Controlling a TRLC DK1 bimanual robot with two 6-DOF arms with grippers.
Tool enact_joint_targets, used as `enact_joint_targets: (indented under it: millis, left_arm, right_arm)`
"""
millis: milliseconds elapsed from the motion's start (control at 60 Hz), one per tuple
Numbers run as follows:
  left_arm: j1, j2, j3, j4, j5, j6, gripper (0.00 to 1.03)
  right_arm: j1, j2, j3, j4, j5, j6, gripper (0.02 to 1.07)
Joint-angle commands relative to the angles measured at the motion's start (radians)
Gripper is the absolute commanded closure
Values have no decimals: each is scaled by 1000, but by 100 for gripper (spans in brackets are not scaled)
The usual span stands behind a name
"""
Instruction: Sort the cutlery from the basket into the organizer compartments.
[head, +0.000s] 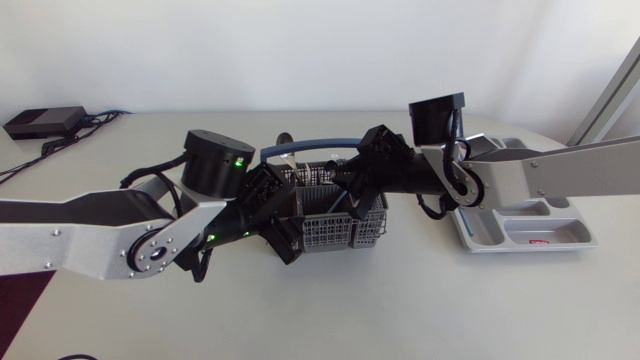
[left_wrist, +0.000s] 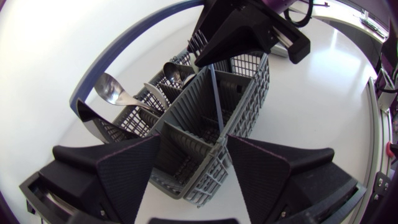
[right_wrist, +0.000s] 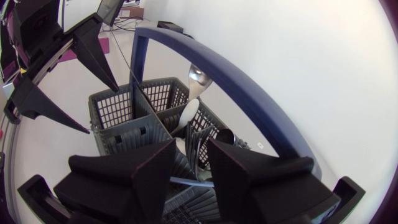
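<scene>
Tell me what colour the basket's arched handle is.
Blue handle over a grey basket; right wrist view shows it best.

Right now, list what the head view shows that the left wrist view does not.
Head view only: the left arm and right arm whole, the organizer with its compartments, a black box at the table's corner. Left wrist view only: individual spoons standing in a basket compartment. Both: the basket, its blue handle, the right gripper above it.
</scene>
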Motion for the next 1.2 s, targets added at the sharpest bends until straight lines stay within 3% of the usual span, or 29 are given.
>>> enact_joint_targets:
  millis: [0,167,717,1183]
  left_arm:
    - [7,-20,-24,7,9,16,29]
    - [7,-20,-32,7,11,18,29]
    - [-9,-52,-39,7,9,16,29]
    - [-23,-94,-45,-4,9,13,29]
  right_arm:
    - [-8,27,25,-11,-20,2,88]
    - [-13,13,28,-31,-60,5,93]
    - [26,-133,-44,-31,-48,2,101]
    - [152,-332,-116,-91,78,-33,101]
